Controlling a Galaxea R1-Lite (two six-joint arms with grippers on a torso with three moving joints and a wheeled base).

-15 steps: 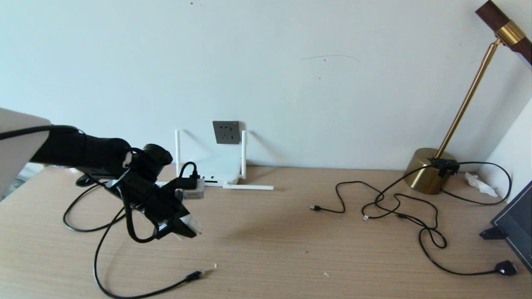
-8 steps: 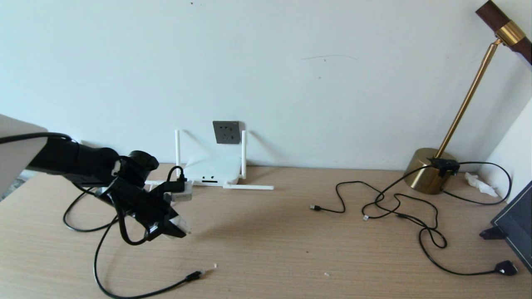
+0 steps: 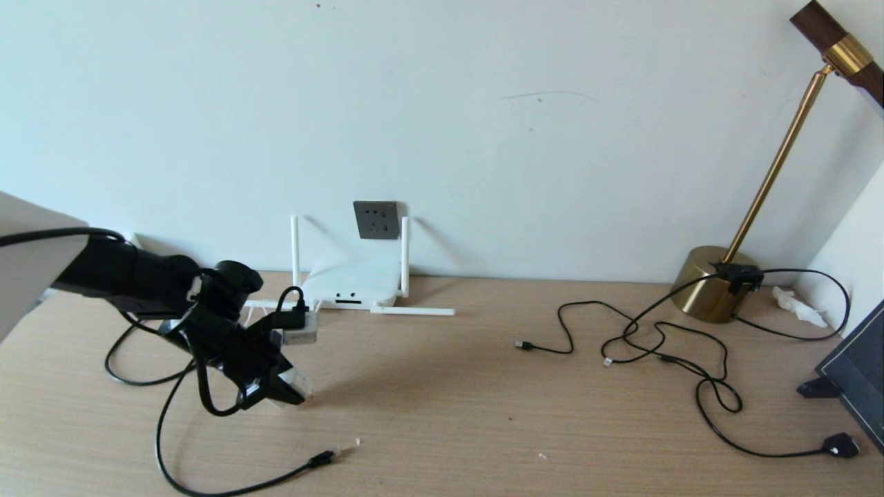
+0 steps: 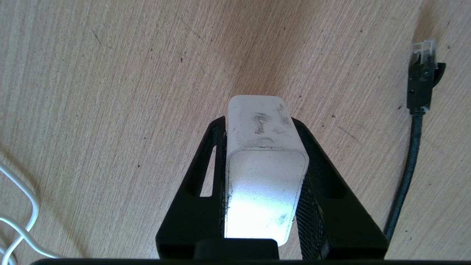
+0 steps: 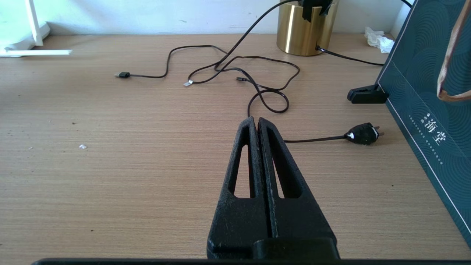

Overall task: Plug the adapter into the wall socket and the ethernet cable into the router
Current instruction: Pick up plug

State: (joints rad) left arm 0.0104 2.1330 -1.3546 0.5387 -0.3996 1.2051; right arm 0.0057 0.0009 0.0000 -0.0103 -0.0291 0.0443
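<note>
My left gripper (image 3: pixel 280 392) hangs low over the left part of the desk, shut on the adapter (image 3: pixel 299 380), a scuffed white cube (image 4: pixel 263 147) clamped between both black fingers (image 4: pixel 206 173). The ethernet cable (image 3: pixel 207 483) lies loose on the desk in front of it, its clear plug tip (image 4: pixel 424 49) beside the gripper and free. The router (image 3: pixel 356 283) stands against the wall with its antennas up, just below the dark grey wall socket (image 3: pixel 376 219). My right gripper (image 5: pixel 256 121) is shut and holds nothing, low over the bare desk.
A brass lamp base (image 3: pixel 711 284) stands at the back right, with thin black cords (image 3: pixel 656 345) spread in front of it and a flat black plug (image 3: pixel 841 445). A dark box (image 5: pixel 430 73) borders the right side. A thin white cord (image 4: pixel 22 209) loops beside the left gripper.
The left arm has drawn back to the left and sunk a little toward the desk, with the adapter still in its grip. The right arm has not moved.
</note>
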